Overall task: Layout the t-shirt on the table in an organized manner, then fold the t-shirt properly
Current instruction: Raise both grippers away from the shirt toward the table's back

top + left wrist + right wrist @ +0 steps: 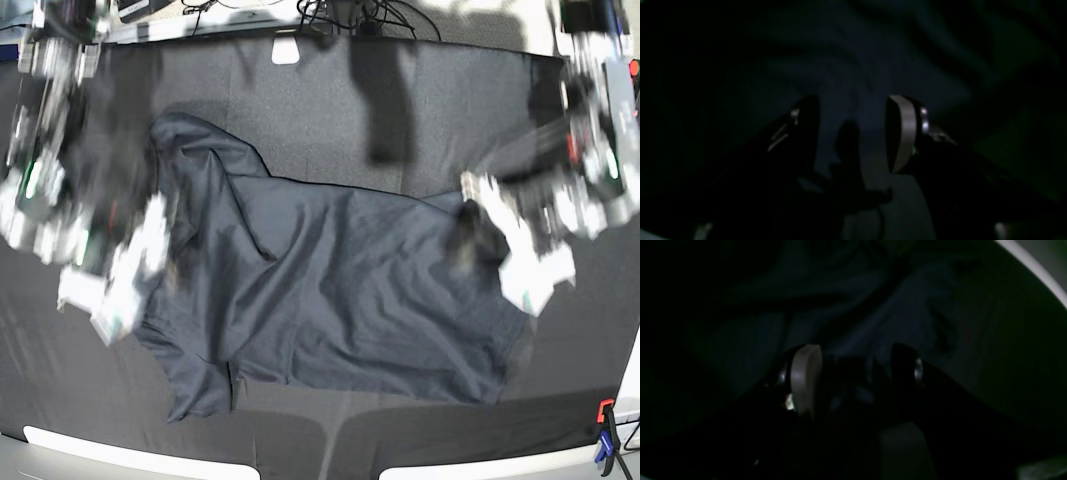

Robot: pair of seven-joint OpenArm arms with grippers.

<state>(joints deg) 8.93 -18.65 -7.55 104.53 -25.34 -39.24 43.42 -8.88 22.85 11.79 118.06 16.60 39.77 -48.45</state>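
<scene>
The dark slate-grey t-shirt [350, 290] lies spread but wrinkled across the middle of the black table [330, 110], with one part bunched at the upper left. My left gripper [472, 232] is at the shirt's right edge. In the left wrist view my left gripper [853, 133] has its jaws apart over shirt fabric [846, 66]. My right gripper [160, 255] is at the shirt's left edge. In the right wrist view my right gripper [853, 373] also has its jaws apart, well above folds of the shirt [900, 310]. Both arms are blurred.
A red and blue clamp [605, 435] holds the cloth at the front right corner. A small white piece [286, 50] sits at the far edge, with cables behind it. The pale table rim [1033, 266] shows at the top right of the right wrist view.
</scene>
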